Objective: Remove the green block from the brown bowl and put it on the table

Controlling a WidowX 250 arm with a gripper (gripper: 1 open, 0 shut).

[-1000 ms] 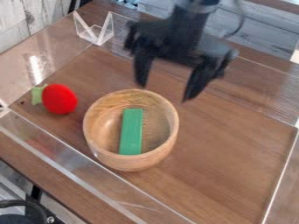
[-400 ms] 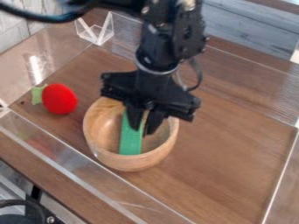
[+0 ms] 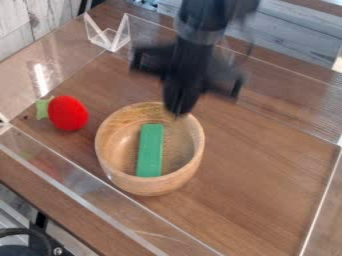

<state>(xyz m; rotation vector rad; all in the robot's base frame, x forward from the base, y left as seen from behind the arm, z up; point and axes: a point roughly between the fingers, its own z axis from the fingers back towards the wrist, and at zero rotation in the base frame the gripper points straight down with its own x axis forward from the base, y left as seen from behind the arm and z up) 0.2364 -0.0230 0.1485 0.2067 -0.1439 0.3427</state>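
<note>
The block [image 3: 150, 149] lies lengthwise in the bowl [image 3: 110, 165], while the gripper [image 3: 181, 104], blurred above the far rim, is closed with nothing in its grasp. The block looks light and stiff, perhaps slick on its flat faces, hardly fragile; best open wide, straddle its middle and pinch the long sides, keeping the fingertips off the curved wall
</note>
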